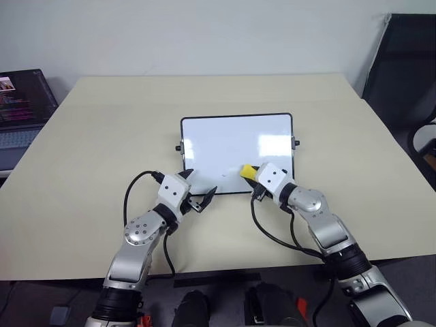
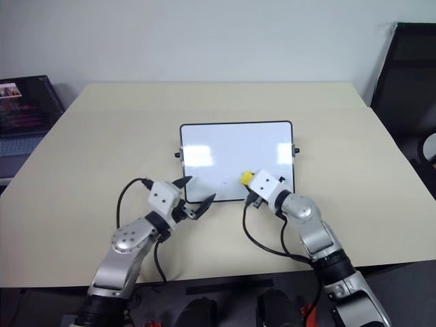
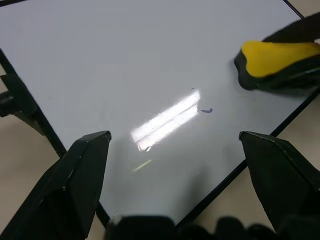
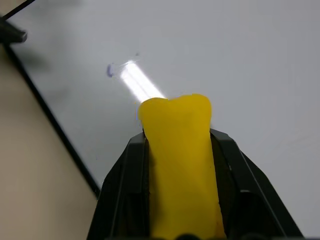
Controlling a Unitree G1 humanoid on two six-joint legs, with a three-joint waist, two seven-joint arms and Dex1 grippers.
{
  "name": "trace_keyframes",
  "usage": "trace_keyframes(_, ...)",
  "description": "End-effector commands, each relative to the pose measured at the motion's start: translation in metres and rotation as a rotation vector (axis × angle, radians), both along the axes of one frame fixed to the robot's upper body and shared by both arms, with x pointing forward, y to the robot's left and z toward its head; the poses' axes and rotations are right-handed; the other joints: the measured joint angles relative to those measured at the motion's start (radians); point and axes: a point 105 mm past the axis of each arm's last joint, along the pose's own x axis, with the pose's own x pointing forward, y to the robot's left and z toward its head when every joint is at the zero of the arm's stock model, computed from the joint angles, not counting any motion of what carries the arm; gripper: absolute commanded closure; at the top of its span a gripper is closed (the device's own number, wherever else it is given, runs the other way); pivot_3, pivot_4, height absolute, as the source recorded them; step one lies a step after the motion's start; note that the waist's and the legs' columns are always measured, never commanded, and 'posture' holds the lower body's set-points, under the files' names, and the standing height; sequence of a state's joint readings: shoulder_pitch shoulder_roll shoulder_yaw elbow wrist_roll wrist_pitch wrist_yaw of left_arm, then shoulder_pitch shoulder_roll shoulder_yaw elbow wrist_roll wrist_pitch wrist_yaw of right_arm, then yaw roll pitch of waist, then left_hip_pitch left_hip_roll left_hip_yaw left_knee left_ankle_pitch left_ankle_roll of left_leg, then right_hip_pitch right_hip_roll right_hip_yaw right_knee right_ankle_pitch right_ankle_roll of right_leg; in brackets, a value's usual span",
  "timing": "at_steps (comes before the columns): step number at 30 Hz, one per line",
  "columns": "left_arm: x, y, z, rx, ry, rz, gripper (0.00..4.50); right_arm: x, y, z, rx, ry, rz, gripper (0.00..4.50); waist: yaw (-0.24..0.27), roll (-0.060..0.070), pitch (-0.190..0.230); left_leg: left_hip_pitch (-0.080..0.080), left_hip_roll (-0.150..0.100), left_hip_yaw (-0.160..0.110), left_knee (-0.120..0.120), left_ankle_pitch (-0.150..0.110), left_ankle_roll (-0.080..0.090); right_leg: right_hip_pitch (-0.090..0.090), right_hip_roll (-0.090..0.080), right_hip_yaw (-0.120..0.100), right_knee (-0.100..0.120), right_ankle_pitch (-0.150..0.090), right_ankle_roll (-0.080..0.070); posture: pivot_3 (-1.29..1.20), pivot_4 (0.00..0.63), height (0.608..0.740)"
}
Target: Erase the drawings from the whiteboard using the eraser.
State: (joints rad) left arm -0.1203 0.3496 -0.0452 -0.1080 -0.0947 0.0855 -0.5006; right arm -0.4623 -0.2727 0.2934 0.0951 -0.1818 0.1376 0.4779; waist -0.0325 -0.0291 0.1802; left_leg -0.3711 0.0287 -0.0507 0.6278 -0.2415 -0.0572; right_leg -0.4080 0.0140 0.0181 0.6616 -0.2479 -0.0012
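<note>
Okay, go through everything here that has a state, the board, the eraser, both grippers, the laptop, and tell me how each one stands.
Glossy white black-framed whiteboard: lying flat on the beige table, almost wiped.
Blue marker drawings: only faint traces left.
Yellow block eraser: clamped, over the board's near edge.
Right gripper: shut on the eraser.
Left gripper: open, holding nothing, at the board's near left corner.
Laptop: lid up, screen lit.

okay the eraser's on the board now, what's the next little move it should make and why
Probably slide the eraser, pinched in the right gripper, toward the left gripper. A faint blue mark remains on the whiteboard between them, near its front edge.
</note>
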Motion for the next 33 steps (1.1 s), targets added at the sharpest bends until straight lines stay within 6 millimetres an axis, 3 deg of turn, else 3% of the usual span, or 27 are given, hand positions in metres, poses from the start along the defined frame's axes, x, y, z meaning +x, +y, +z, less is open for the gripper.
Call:
trace_keyframes(1,0.000,-0.004,0.012,-0.004,-0.052,-0.021,0.00,0.000,0.022,0.023,0.050,-0.090,0.055,3.27,-0.001,0.000,0.000,-0.003,0.000,0.000,0.000,0.000,0.000,-0.003,0.000,0.000,0.000,0.000,0.000,0.00,0.150,0.740)
trace_keyframes(7,-0.003,-0.003,0.010,-0.004,-0.052,-0.013,0.00,-0.008,0.049,0.016,0.046,-0.085,0.147,3.27,0.003,0.000,0.000,-0.013,0.000,-0.001,0.000,0.000,0.000,-0.012,0.000,0.000,0.001,0.000,0.000,0.00,0.150,0.740)
trace_keyframes(12,-0.007,-0.002,0.010,-0.006,-0.050,-0.002,0.00,-0.005,0.053,0.006,-0.018,-0.072,0.161,3.27,0.003,0.000,0.000,-0.013,0.000,-0.001,0.001,0.000,0.000,-0.012,-0.001,0.000,0.001,0.000,0.000,0.00,0.150,0.740)
trace_keyframes(21,-0.009,0.000,0.010,-0.005,-0.051,0.008,0.00,0.011,0.025,-0.016,-0.186,-0.043,0.067,3.27,0.003,0.000,0.000,-0.010,0.000,-0.001,0.002,0.000,0.000,-0.010,0.000,0.000,0.003,0.000,0.000,0.00,0.150,0.740)
trace_keyframes(25,-0.007,0.001,0.011,-0.002,-0.051,0.007,0.00,0.010,0.013,-0.019,-0.199,-0.032,0.047,3.27,0.009,0.000,0.000,-0.007,0.000,-0.002,0.002,0.000,0.000,-0.005,0.000,-0.001,0.002,0.000,0.000,0.00,0.150,0.740)
trace_keyframes(33,-0.005,-0.003,0.012,-0.001,-0.046,-0.017,0.00,-0.001,-0.030,-0.031,-0.244,0.010,-0.028,3.27,0.016,-0.001,-0.001,-0.006,-0.001,-0.003,0.003,0.000,0.000,-0.003,-0.001,-0.001,0.000,0.000,0.000,0.00,0.150,0.740)
